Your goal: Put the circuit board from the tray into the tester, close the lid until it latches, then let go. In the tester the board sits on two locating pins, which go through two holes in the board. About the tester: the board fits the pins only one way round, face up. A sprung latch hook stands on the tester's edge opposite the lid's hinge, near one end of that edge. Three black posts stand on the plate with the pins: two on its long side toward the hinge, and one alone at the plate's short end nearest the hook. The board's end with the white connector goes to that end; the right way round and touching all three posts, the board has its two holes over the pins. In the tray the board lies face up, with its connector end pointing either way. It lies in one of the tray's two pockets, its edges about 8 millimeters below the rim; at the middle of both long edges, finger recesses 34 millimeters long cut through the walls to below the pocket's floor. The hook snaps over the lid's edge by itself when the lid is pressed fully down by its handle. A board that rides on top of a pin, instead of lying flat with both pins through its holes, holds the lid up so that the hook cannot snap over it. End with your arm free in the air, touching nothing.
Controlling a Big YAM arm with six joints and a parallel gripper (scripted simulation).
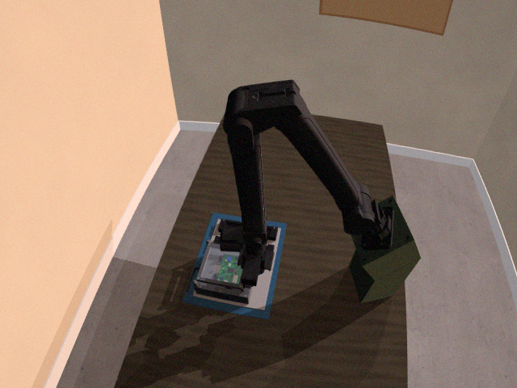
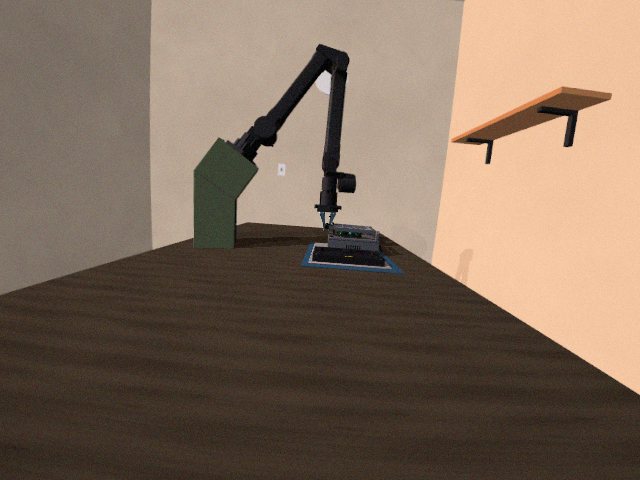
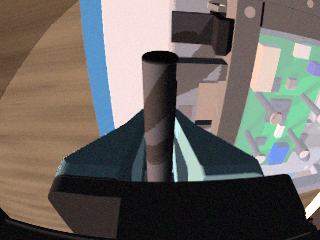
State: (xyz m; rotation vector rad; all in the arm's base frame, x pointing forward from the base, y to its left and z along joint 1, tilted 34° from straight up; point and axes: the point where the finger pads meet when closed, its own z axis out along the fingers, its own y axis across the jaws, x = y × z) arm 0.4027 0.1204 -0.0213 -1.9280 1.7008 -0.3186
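Observation:
My gripper (image 3: 159,117) (image 1: 250,270) (image 2: 327,221) is shut on the lid's handle (image 3: 160,87), a dark upright rod at the lid's free edge. The clear lid (image 3: 242,60) (image 2: 353,227) lies low over the grey tester (image 1: 208,284) (image 2: 354,240). The green circuit board (image 3: 283,94) (image 1: 229,269) (image 2: 351,234) lies inside the tester under the lid. A dark block, probably the latch hook (image 3: 200,30), stands at the lid's edge beyond the handle; I cannot tell whether it is over the edge. The black tray (image 2: 351,255) (image 1: 229,234) lies beside the tester, partly hidden by the arm.
Tester and tray stand on a white plate with a blue border (image 1: 276,267) (image 2: 395,269) (image 3: 90,60) on the dark wooden table. The arm's green pedestal (image 1: 388,259) (image 2: 217,196) stands at the table's edge. A wall with a shelf (image 2: 532,113) runs close beside the table.

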